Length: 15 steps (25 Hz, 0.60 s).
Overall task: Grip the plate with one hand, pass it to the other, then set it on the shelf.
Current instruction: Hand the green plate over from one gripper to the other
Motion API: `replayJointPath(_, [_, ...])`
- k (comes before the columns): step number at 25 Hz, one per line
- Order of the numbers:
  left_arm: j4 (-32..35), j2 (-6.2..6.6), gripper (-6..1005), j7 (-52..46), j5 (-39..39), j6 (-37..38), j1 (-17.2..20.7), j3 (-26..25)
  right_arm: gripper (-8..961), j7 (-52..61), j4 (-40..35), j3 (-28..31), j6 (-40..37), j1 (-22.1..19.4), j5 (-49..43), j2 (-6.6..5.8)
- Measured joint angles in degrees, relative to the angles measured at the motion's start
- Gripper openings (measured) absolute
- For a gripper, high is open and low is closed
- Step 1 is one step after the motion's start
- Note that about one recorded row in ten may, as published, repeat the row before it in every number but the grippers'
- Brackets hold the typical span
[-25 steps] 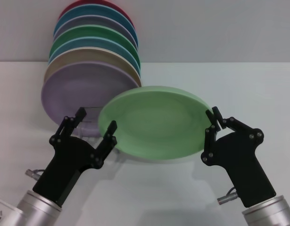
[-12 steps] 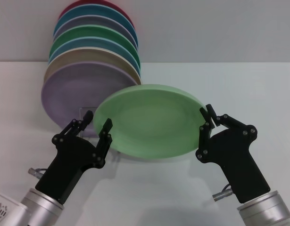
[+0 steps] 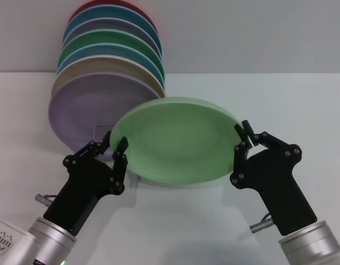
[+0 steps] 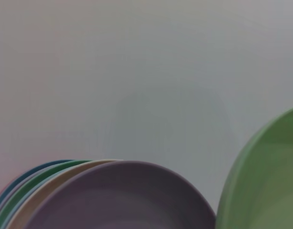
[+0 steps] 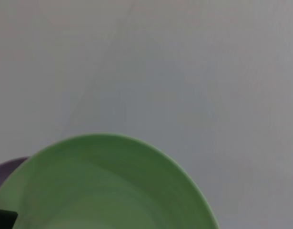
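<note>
Mint-green plate (image 3: 178, 141) is held tilted above the white tabletop (image 3: 291, 105), at the centre of the head view, between both arms. Its rim at 3 o'clock is clamped by the right end effector (image 3: 242, 136), whose fingers are closed on the edge. Its rim at 9 o'clock is straddled by the left end effector (image 3: 113, 144), whose fingers are set apart on either side of the edge; whether they are pressing on the plate cannot be told. At 10 o'clock from the plate, a row of upright plates is stood one behind another, with a lilac plate (image 3: 95, 113) at the front, then tan, teal, a darker green plate (image 3: 111, 41), grey-blue, blue and red. A thin wire shelf (image 3: 100, 132) is glimpsed in front of the lilac plate's lower part, largely hidden. In the left wrist view the lilac plate (image 4: 122, 200) and the mint-green plate (image 4: 265, 186) are seen side by side.
</note>
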Motion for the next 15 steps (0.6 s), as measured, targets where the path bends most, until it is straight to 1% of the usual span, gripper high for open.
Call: replayJointPath(15, [-0.01, 0.09, 162, 0.00, 0.04, -0.71, -0.34, -0.66, 17, 0.08, -0.20, 0.18, 0.01, 0.18, 0.01, -0.13])
